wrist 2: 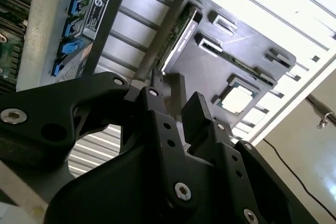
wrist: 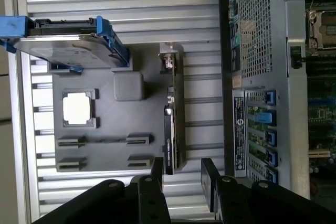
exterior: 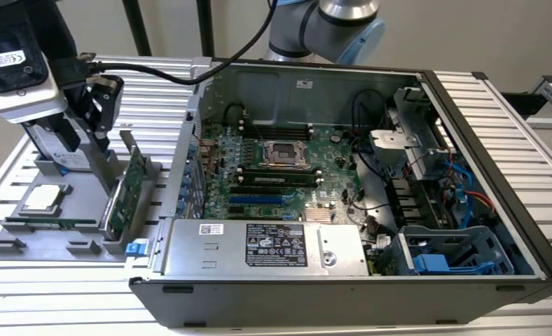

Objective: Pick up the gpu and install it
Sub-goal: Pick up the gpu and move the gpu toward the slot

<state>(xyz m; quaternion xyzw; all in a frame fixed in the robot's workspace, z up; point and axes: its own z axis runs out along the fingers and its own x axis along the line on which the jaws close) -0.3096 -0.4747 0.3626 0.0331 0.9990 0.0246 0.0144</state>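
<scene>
The gpu (exterior: 127, 190) is a green card standing on its edge in a slot of the grey holder tray (exterior: 82, 183), at the exterior view's left, beside the open computer case. The first wrist view shows the gpu (wrist: 172, 124) edge-on, with its silver bracket at the far end. It also appears in the second wrist view (wrist 2: 181, 29). My black gripper (exterior: 97, 120) hangs above the tray's far end, higher than the card. Its fingers stand open in both wrist views (wrist: 184, 174) (wrist 2: 176, 111), in line with the card's edge, with nothing between them.
On the tray also sit a silver hard drive with blue rails (exterior: 59, 148), a processor chip (exterior: 40, 199) and a long memory stick (exterior: 52, 224). The open computer case (exterior: 482, 140) holds the motherboard (exterior: 276, 168) with a blue slot (exterior: 257, 199) and a power supply (exterior: 267, 246).
</scene>
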